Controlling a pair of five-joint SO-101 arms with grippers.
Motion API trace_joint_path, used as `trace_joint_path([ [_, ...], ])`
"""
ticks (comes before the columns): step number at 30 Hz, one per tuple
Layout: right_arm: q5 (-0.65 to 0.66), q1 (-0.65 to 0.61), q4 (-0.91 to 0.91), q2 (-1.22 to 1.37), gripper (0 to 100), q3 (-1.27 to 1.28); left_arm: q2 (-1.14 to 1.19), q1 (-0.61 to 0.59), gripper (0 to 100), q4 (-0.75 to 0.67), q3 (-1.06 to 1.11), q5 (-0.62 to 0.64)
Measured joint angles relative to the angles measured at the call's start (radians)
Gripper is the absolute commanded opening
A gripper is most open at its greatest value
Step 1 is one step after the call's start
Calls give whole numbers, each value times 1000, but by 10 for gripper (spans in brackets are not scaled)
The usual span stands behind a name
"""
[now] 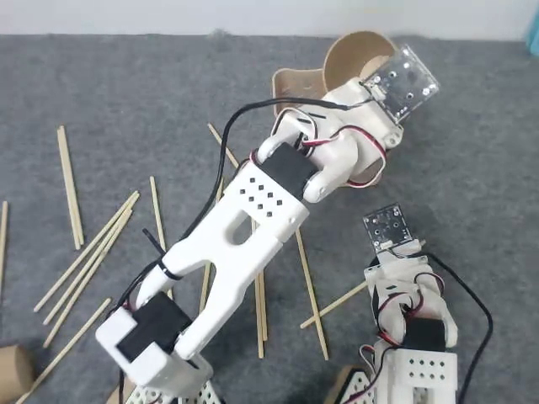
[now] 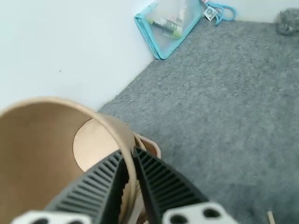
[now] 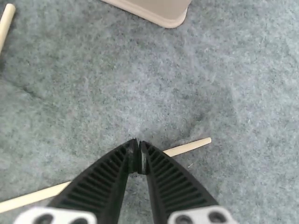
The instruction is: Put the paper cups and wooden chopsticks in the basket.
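My left gripper (image 2: 130, 161) is shut on the rim of a brown paper cup (image 2: 44, 149), one finger inside and one outside. In the high view this cup (image 1: 358, 55) hangs tilted over the beige basket (image 1: 296, 84) at the back of the table. The basket's edge (image 2: 150, 145) lies just beneath the cup. My right gripper (image 3: 138, 156) is shut low over the carpet, with its tips above one wooden chopstick (image 3: 188, 146). It does not pinch that stick. Several chopsticks (image 1: 84, 261) lie scattered at the left and middle. Another paper cup (image 1: 12, 371) lies at the near left.
Grey carpet (image 1: 472, 143) covers the table, and a white wall runs along the back. A blue pouch (image 2: 169, 23) leans against that wall to the right. A basket corner (image 3: 156, 10) lies beyond the right gripper. A further cup rim (image 1: 342, 384) shows beside the right arm's base.
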Motion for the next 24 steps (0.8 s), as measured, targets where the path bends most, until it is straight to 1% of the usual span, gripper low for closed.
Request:
trace_joint_path([
  [5, 0, 0, 0, 0, 9, 0, 0, 0, 12, 94, -21, -66],
  [10, 0, 0, 0, 0, 9, 0, 0, -2, 12, 144, -46, -97],
  [21, 6, 0, 0, 0, 9, 0, 0, -44, 14, 144, -46, -114],
  [24, 6, 0, 0, 0, 9, 0, 0, -40, 66, 144, -61, -114],
])
